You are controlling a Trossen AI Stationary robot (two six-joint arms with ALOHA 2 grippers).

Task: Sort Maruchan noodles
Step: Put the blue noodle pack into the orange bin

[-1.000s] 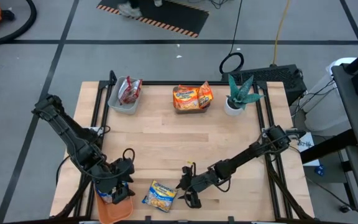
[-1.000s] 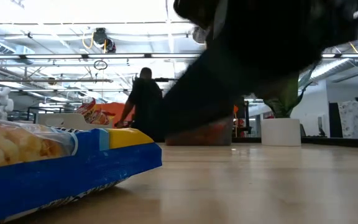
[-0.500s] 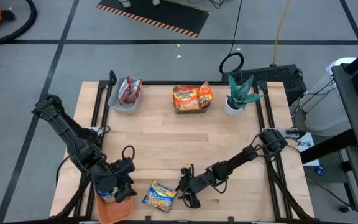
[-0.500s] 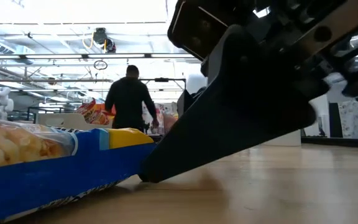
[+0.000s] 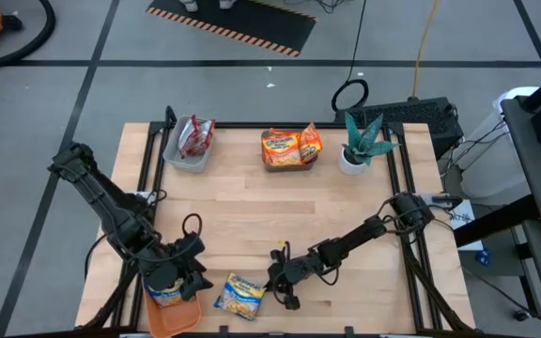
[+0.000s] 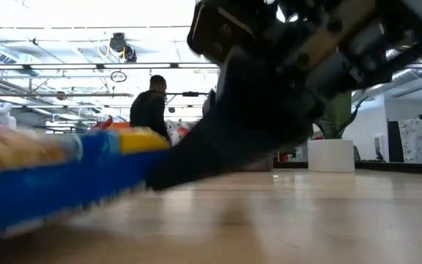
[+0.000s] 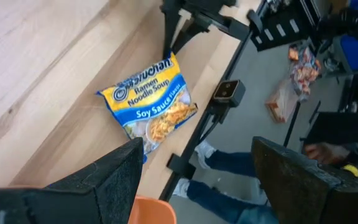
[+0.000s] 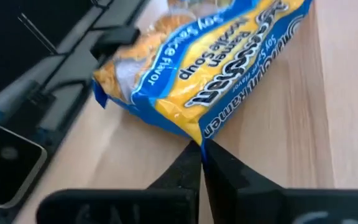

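A blue-and-yellow Maruchan noodle packet (image 5: 240,295) (image 8: 210,81) (image 7: 151,102) lies near the table's front edge. My right gripper (image 5: 272,284) (image 8: 201,152) is shut at its right edge and reaches in low from the table's right. My left gripper (image 5: 186,274) (image 7: 197,180) hangs open above the orange tray (image 5: 188,319) at the front left corner, with nothing between its fingers. A second blue-and-yellow packet (image 5: 164,297) lies in that tray. In the low view the first packet (image 6: 42,176) fills the left side, with my right gripper (image 6: 156,180) at its end. My right gripper has its two fingertips closed on the packet's edge at the logo end (image 8: 194,134); the seam itself is hidden between them. The fingers slant down from the table's right. That end (image 6: 141,139) stands raised off the wood while the rest lies toward the table's left.
A grey bin (image 5: 178,158) with red packets stands at the far left. Orange packets (image 5: 289,147) sit at the far middle, and a potted plant (image 5: 358,143) to their right. A person (image 6: 150,110) stands far behind the table. Bare wood spreads across the middle.
My right gripper has sunk and gone toward the table's left, onto the packet's right edge, and has shut there. The packet's near end has risen off the wood. My left gripper has rolled a little about its own line and stayed in place.
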